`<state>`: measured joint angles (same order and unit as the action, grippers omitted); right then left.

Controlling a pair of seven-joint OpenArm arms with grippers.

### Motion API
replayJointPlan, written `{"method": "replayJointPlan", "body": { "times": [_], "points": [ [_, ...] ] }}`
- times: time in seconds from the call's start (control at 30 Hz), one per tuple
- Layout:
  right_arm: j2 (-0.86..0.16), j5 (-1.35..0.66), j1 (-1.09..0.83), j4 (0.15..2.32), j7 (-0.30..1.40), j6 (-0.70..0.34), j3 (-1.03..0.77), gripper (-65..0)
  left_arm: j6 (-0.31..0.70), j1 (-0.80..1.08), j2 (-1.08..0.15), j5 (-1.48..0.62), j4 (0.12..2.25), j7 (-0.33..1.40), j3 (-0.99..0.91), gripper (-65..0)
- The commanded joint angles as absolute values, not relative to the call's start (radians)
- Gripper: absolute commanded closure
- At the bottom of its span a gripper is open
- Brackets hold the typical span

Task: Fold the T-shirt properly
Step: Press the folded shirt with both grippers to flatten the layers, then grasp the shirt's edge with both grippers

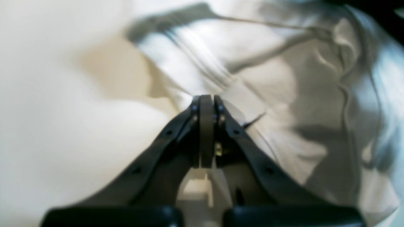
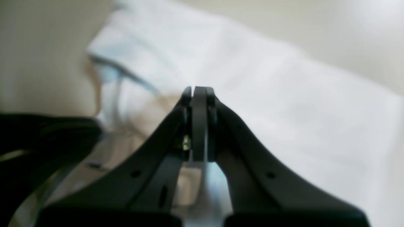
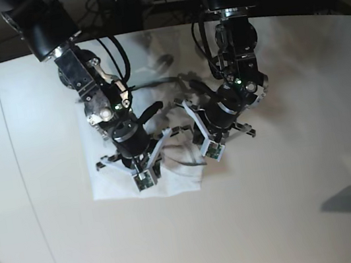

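In the base view, going left to right, the right gripper [image 3: 132,153] hangs over the T-shirt [image 3: 113,181], which lies as a partly folded white bundle on the pale table [image 3: 294,206], a little toward ten o'clock of the table's centre. At about three o'clock of it, just beside, the left gripper [image 3: 212,129] sits over the bundle's rumpled edge. In both wrist views the jaws are pressed together with no cloth visible between them. The right wrist view shows the right gripper [image 2: 199,90] above a smooth folded panel of the T-shirt [image 2: 284,104], while the left gripper [image 1: 206,97] faces wrinkled layers and a hem of the T-shirt [image 1: 300,94] running toward eleven o'clock. The step in hand looks like tidying or pressing the fold. To do it well, the arms would likely need to work the wrinkled side flat, sweeping outward from the smooth panel, keeping hems aligned and avoiding dragging the lower layers. No brand, label or legible writing shows on the cloth or arms.
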<state>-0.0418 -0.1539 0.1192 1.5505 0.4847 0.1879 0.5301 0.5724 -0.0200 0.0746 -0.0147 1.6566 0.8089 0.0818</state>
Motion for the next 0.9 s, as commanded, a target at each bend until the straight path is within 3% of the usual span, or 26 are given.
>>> {"method": "replayJointPlan", "body": {
  "times": [0.0,0.33,0.63,0.87],
  "points": [
    [-0.031,-0.154,0.142,1.618,0.467,0.176,0.518,-0.3,0.570,-0.024,0.073,-0.025,1.719,0.786,0.082,0.0],
    [-0.059,-0.150,0.019,1.768,0.615,0.177,0.225,-0.3,0.575,0.174,0.019,-0.027,2.003,0.977,0.127,0.0],
    [-0.116,-0.150,-0.119,1.834,0.619,0.177,0.076,-0.3,0.575,0.435,-0.053,-0.024,2.018,0.917,0.145,0.0],
    [-0.110,-0.150,-0.177,1.830,0.619,0.177,0.058,-0.3,0.573,0.437,-0.045,-0.021,1.997,0.868,0.142,0.0]
  ]
}}
